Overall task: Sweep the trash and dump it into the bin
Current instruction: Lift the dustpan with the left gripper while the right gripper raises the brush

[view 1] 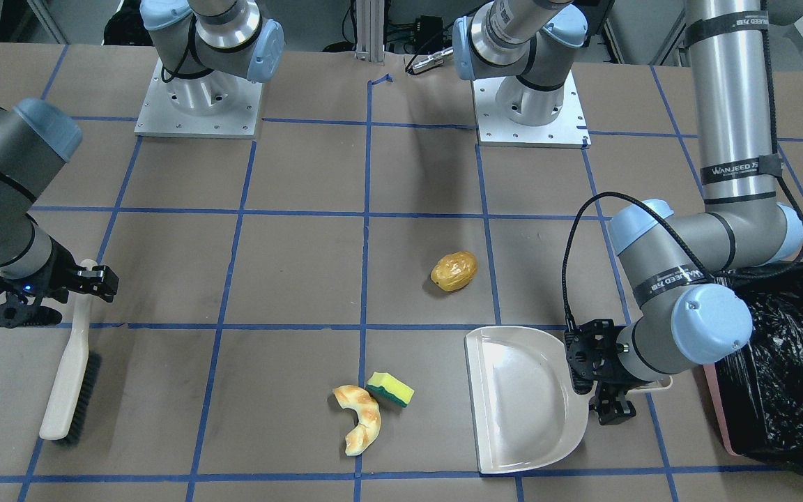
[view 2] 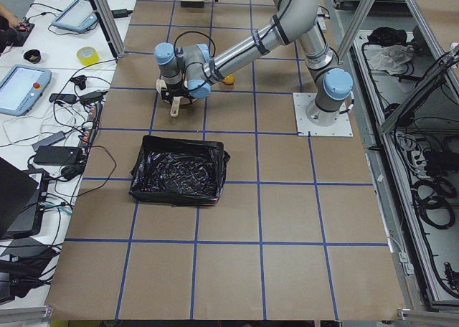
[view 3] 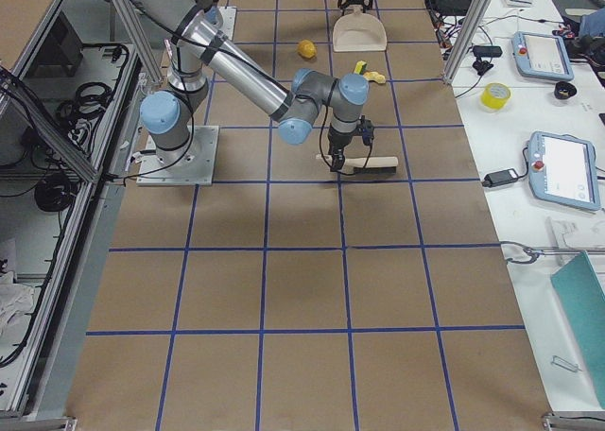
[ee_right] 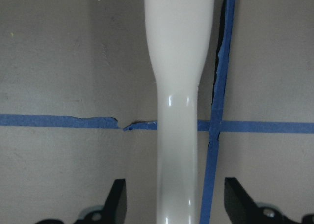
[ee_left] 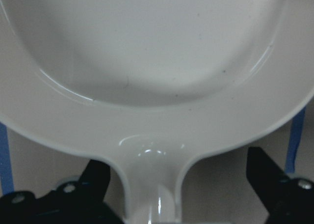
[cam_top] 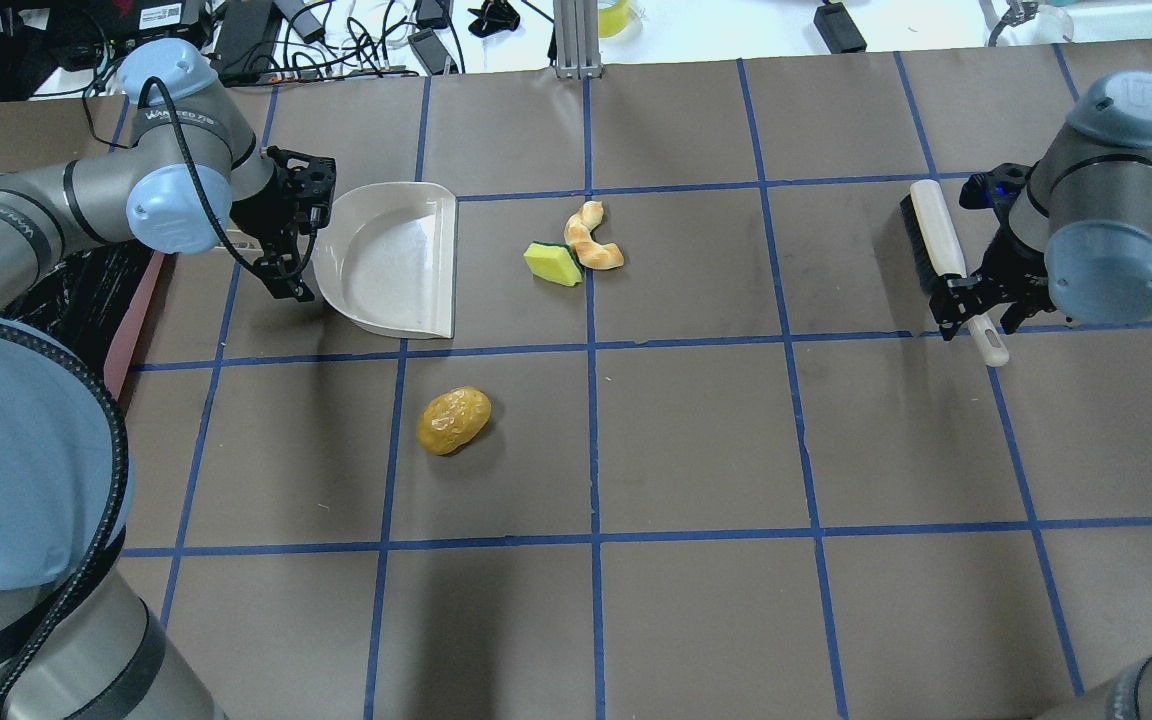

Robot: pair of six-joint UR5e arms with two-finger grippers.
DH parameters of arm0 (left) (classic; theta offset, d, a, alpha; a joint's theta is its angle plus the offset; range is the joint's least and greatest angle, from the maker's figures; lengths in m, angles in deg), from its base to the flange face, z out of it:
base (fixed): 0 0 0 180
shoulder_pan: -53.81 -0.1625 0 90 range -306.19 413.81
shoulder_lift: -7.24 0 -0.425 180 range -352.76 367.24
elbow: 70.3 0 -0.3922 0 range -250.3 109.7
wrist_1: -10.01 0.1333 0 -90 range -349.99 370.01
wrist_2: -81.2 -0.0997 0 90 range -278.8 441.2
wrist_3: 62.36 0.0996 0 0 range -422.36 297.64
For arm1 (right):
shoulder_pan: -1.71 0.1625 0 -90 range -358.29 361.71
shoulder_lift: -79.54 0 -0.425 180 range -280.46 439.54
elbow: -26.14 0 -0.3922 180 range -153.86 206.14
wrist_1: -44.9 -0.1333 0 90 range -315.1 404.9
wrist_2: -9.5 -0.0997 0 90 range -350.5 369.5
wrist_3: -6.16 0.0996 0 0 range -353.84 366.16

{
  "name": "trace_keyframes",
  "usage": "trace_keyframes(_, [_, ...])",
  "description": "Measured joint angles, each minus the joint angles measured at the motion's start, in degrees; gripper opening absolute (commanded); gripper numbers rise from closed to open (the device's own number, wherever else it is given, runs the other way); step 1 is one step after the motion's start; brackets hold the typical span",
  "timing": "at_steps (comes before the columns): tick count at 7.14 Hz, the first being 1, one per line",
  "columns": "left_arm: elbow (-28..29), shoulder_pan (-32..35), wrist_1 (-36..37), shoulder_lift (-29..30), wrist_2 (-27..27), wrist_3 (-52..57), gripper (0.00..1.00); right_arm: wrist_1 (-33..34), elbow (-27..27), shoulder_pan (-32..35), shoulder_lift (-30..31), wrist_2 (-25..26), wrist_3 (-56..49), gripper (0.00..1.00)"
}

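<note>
The potato-like lump (view 1: 454,270) (cam_top: 453,420) lies mid-table. The croissant-like piece (view 1: 361,418) (cam_top: 591,238) and the yellow-green sponge (view 1: 389,389) (cam_top: 553,264) touch each other, a short way off the open mouth of the cream dustpan (view 1: 523,397) (cam_top: 391,260). My left gripper (view 1: 600,380) (cam_top: 298,235) (ee_left: 179,184) is open, its fingers well clear on either side of the dustpan's handle. The black-lined pinkish bin (view 1: 785,362) (view 2: 179,171) stands just to the left of the left arm. My right gripper (view 1: 91,275) (cam_top: 976,310) (ee_right: 177,202) is open astride the handle of a cream hand brush (view 1: 70,369) (cam_top: 941,245).
Both arm bases (view 1: 198,97) (view 1: 530,104) stand at the robot's edge of the table. Blue tape lines grid the brown tabletop. Cables and devices lie beyond the far table edge (cam_top: 416,40).
</note>
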Motion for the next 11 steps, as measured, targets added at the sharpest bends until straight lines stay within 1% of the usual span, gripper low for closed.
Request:
trace_keyframes(1, [0.0, 0.0, 0.1, 0.2, -0.2, 0.0, 0.98, -0.2, 0.0, 0.0, 0.1, 0.0, 0.1, 0.00])
trace_keyframes(2, [0.0, 0.1, 0.1, 0.3, -0.2, 0.0, 0.28, -0.7, 0.0, 0.0, 0.2, 0.0, 0.2, 0.00])
trace_keyframes(3, [-0.2, 0.1, 0.3, 0.1, -0.2, 0.0, 0.00, -1.7, -0.1, 0.0, 0.2, 0.1, 0.2, 0.00])
trace_keyframes(5, [-1.2, 0.1, 2.0, -0.8, -0.2, 0.0, 0.00, -3.8, -0.5, 0.0, 0.6, 0.1, 0.4, 0.00])
trace_keyframes(8, [-1.8, 0.1, 3.1, -1.0, -0.2, 0.1, 0.00, -5.9, -1.2, 1.8, 4.0, -0.6, 2.0, 0.00])
trace_keyframes(9, [-1.8, 0.1, 3.2, -1.0, -0.2, 0.2, 0.00, -6.3, -1.4, 3.9, 4.7, -1.0, 2.4, 0.00])
trace_keyframes(11, [-1.7, 0.4, 3.1, -0.8, -0.2, 0.3, 0.00, -6.6, -3.2, 11.1, 4.5, -1.3, 6.0, 0.00])
